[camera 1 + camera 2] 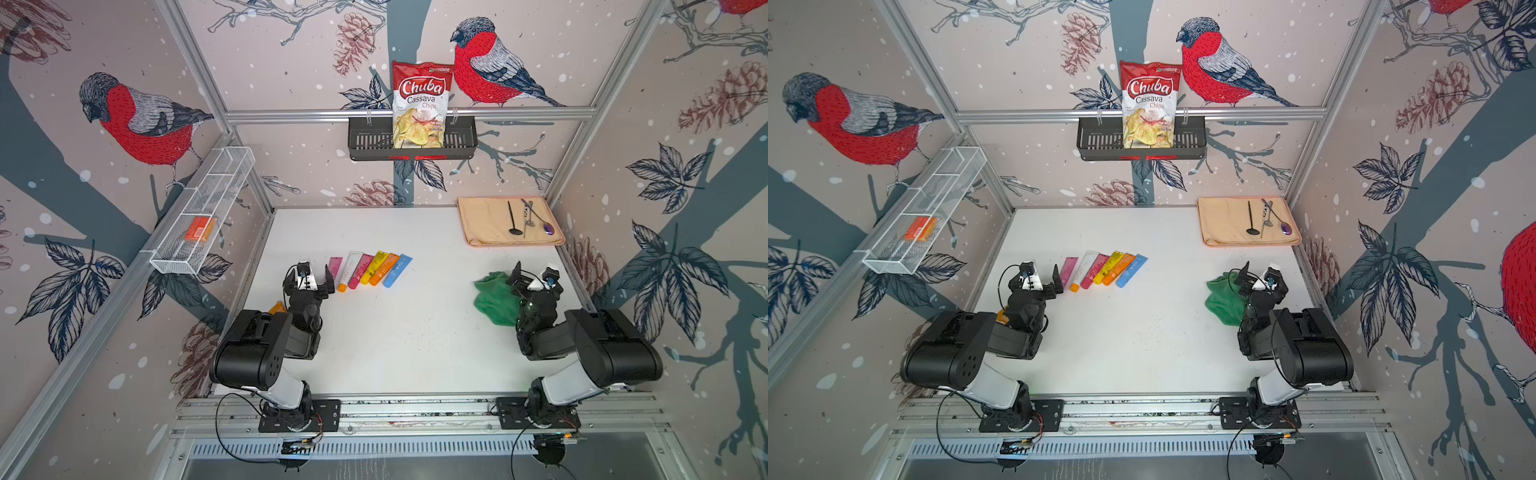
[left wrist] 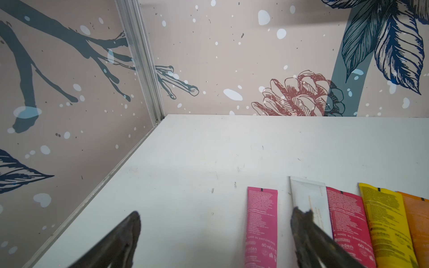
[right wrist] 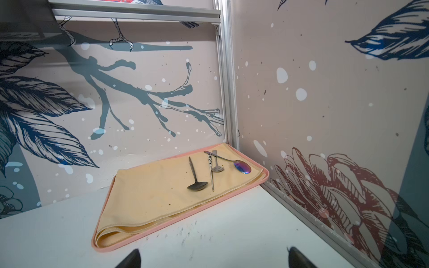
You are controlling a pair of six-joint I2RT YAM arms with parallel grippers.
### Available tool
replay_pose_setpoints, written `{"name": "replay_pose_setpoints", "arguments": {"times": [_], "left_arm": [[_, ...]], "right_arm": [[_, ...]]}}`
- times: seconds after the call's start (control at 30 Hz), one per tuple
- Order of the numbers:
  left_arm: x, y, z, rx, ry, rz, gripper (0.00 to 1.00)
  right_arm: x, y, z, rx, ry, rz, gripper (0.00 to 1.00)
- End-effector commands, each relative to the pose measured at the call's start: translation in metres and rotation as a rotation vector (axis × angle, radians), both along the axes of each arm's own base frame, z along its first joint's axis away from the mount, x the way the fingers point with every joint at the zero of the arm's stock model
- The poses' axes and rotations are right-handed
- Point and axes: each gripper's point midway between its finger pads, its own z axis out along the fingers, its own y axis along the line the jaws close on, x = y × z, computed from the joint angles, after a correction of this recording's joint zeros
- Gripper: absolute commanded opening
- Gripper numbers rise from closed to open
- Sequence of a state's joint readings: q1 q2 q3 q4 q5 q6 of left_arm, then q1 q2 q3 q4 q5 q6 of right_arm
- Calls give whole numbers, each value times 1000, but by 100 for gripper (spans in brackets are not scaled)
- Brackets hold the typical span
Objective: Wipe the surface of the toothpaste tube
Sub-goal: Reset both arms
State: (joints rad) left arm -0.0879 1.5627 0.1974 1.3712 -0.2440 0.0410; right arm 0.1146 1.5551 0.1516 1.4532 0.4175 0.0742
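Note:
Several toothpaste tubes lie side by side on the white table (image 1: 407, 340), from a pink one (image 1: 335, 266) through white (image 1: 348, 270), yellow (image 1: 374, 266) and orange to blue (image 1: 397, 271). My left gripper (image 1: 311, 277) stands open just left of the pink tube and holds nothing. In the left wrist view the pink tube (image 2: 261, 222) lies between the open fingertips (image 2: 299, 215), with the white tube (image 2: 310, 197) behind one finger. A crumpled green cloth (image 1: 494, 299) lies at the right. Beside it my right gripper (image 1: 534, 276) is open and empty.
A beige towel (image 1: 482, 224) on a pink mat holds three spoons (image 3: 196, 183) at the back right corner. A black wall basket (image 1: 365, 141) holds a chips bag (image 1: 419, 104). A white wire shelf (image 1: 203, 212) on the left wall holds an orange box. A small orange thing (image 1: 277, 307) lies behind the left arm.

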Motion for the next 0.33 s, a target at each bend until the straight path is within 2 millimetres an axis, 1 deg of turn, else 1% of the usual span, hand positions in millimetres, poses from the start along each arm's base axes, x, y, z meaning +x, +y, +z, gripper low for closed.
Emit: {"name": "replay_pose_setpoints", "arguments": {"times": [0.0, 0.2, 0.3], "left_arm": [[1, 0, 4, -4, -15, 1, 98], [3, -1, 3, -7, -7, -9, 98], [2, 0, 3, -6, -9, -6, 98]], "right_arm": [[-2, -5, 2, -22, -4, -34, 100], [5, -5, -3, 2, 23, 0, 100], [6, -5, -2, 1, 23, 2, 100]]}}
